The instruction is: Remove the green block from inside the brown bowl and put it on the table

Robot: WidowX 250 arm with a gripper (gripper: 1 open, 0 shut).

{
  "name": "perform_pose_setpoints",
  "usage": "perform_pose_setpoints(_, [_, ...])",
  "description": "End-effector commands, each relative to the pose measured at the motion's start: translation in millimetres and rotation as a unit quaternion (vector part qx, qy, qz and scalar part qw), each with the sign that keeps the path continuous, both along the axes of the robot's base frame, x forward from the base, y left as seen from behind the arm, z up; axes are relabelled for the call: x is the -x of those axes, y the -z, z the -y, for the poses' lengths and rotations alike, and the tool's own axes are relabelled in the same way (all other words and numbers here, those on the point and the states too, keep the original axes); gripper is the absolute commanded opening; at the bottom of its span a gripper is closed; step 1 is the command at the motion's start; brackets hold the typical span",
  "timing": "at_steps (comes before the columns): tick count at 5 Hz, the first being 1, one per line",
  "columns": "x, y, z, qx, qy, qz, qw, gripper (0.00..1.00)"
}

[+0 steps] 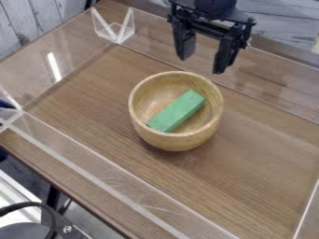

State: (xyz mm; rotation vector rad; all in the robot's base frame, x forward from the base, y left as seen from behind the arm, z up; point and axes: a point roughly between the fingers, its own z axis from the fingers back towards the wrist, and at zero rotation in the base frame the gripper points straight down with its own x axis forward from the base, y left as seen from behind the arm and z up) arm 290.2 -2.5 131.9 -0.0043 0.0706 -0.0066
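Observation:
A light tan brown bowl (178,138) stands near the middle of the wood-grain table (88,98). Inside it lies the green block (177,110), a bright green bar resting diagonally across the bowl's floor. My black gripper (203,51) hangs above and behind the bowl, pointing straight down. Its two fingers stand wide apart with nothing between them. It is clear of the bowl's rim and touches nothing.
Clear acrylic walls (75,154) run along the table's edges, with a folded clear corner piece (116,28) at the back left. Bare tabletop lies to the left and right of the bowl.

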Motion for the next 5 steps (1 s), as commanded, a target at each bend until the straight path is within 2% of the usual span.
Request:
perform_pose_setpoints(1, [5.9,9.0,-5,-0.005,0.003,-0.013,0.9999,1.00])
perform_pose_setpoints(2, [17.6,23.5,-11,-0.012,0.007,-0.029,0.9995,1.00])
perform_pose_setpoints(3, [24.2,34.2,-20,-0.013,0.005,-0.037,0.9992,1.00])
perform_pose_setpoints(4, [28.9,45.6,-28,-0.012,0.001,-0.046,0.9989,1.00])
perform_pose_setpoints(5, [27.6,57.4,-32,-0.009,0.000,-0.057,0.9983,1.00])
